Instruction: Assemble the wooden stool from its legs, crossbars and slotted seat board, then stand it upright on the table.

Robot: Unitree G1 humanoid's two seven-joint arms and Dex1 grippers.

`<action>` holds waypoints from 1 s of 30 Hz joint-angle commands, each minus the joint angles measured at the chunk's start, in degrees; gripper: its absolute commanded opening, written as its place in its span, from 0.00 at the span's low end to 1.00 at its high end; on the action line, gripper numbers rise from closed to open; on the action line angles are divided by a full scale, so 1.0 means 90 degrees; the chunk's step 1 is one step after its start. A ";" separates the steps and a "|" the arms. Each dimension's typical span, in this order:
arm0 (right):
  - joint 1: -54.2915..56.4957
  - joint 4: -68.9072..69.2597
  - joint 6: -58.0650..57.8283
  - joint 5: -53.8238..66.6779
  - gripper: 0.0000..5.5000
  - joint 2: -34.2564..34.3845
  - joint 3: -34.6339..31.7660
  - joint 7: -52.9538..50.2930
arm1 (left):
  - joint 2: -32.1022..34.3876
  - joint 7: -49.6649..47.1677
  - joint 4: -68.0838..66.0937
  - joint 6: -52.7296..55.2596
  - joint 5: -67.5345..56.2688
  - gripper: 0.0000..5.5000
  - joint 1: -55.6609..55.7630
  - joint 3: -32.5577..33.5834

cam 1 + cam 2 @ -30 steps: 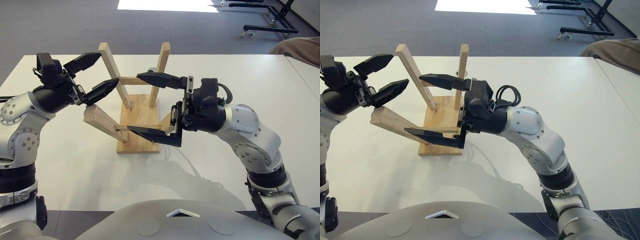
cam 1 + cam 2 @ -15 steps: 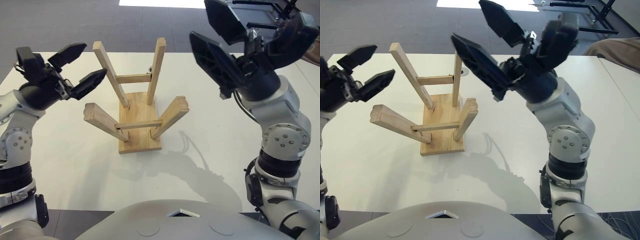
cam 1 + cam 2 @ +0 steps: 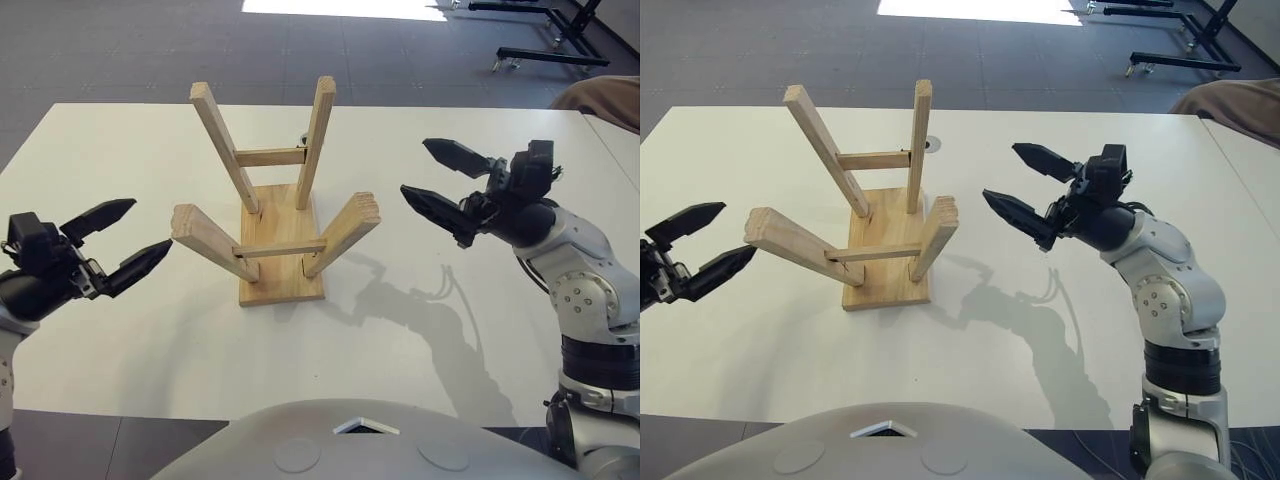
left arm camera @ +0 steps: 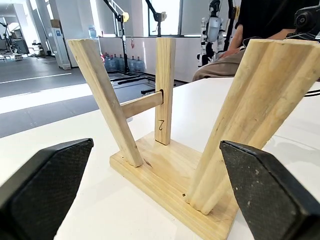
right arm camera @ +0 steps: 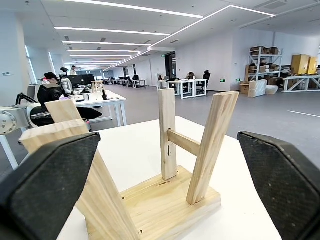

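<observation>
The wooden stool (image 3: 272, 215) stands upside down on the white table (image 3: 450, 330), its seat board (image 3: 280, 285) flat on the top and its legs splayed upward. Two crossbars (image 3: 270, 157) join the leg pairs. My left gripper (image 3: 118, 241) hangs open to the left of the stool, apart from it, with nothing between its fingers (image 4: 45, 185). To the stool's right my right gripper (image 3: 440, 178) is open too, clear of the nearest leg (image 3: 345, 230). Both wrist views look at the stool (image 5: 165, 175) from the side.
Wide bare table top lies in front of the stool and to either side. A person in brown trousers (image 3: 600, 100) sits past the table's far right corner. A black wheeled frame (image 3: 545, 50) stands on the floor behind.
Both arms have drawn back from the stool. The right gripper, which straddled the right-hand legs, swung up and then down to the right. The left gripper dropped to the lower left.
</observation>
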State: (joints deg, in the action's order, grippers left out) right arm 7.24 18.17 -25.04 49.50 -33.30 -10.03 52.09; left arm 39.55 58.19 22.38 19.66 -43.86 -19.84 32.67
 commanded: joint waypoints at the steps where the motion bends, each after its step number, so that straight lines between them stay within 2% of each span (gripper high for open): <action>1: 0.0055 -0.0004 -0.0133 -0.0114 0.92 -0.0074 0.0190 0.0206 | -0.0071 -0.0266 0.0303 0.0038 -0.0063 0.84 0.0226 -0.0182; 15: 0.0211 -0.0125 0.0015 -0.0554 0.92 0.0310 0.0814 0.0510 | 0.0063 -0.0515 0.0633 0.0387 -0.0394 0.84 0.0664 -0.0508; 30: 0.0704 -0.0409 -0.0015 -0.0845 0.92 0.0404 0.1283 0.0986 | 0.0086 -0.0591 0.0947 0.0308 0.0066 0.84 0.1091 -0.1507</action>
State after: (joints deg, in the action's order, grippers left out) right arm 10.38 13.12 -24.88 42.54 -31.69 -2.39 59.71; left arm 39.98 50.85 26.84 22.27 -43.12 -12.40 24.60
